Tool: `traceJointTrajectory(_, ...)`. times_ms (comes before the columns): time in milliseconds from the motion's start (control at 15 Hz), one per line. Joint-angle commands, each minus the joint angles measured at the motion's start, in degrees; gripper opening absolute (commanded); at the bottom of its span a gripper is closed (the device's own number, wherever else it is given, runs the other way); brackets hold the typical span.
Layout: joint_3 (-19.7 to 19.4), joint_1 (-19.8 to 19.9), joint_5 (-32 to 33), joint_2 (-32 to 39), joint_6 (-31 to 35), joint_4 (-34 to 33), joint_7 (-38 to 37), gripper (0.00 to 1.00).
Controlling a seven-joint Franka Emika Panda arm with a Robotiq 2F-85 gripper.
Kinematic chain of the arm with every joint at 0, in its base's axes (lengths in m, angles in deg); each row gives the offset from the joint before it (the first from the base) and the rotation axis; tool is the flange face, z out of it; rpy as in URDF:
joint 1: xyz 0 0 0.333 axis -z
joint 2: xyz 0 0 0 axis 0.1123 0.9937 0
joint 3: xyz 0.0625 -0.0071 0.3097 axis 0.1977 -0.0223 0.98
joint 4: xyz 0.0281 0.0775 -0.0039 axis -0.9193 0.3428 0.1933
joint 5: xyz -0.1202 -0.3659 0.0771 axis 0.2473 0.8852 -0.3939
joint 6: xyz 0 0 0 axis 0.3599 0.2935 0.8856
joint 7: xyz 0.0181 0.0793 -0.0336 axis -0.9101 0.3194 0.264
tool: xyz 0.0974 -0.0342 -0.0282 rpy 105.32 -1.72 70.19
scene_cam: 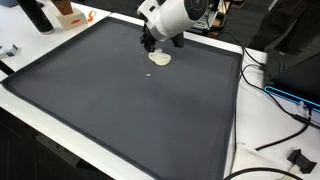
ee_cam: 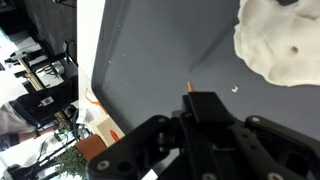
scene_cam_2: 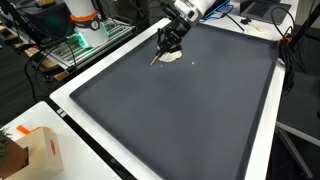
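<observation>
A large dark mat (scene_cam: 130, 110) covers the table in both exterior views. Near its far edge lies a white crumpled lump (scene_cam: 160, 59), also seen as the lump (scene_cam_2: 173, 57) and, in the wrist view, as the lump (ee_cam: 280, 45) at top right. My gripper (scene_cam: 150, 44) hangs just beside the lump, low over the mat. Its black fingers (ee_cam: 205, 108) are pressed together on a thin stick with an orange tip (ee_cam: 188, 89) that pokes out past them. The stick (scene_cam_2: 156, 59) slants down towards the mat, next to the gripper (scene_cam_2: 168, 42). The stick's tip is apart from the lump.
A tiny white speck (ee_cam: 236, 88) lies on the mat near the lump. A white table border (scene_cam_2: 70, 95) surrounds the mat. A cardboard box (scene_cam_2: 38, 152) sits at one corner, a dark bottle (scene_cam: 36, 15) beside it, cables (scene_cam: 275, 95) along one side.
</observation>
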Motion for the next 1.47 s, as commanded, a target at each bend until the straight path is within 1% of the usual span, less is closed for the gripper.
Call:
traceJointTrajectory(0, -0.6, -1.2, 1.7, 0.5, -0.4, 0.2, 1.3, 0.03)
traceJointTrajectory(733, -0.2, -2.7, 4.2, 1.2, -0.2, 0.5, 3.8, 0.03)
traceJointTrajectory(1400, 0.7, -3.3, 6.2, -0.2, 1.8, 2.0, 9.7, 0.03)
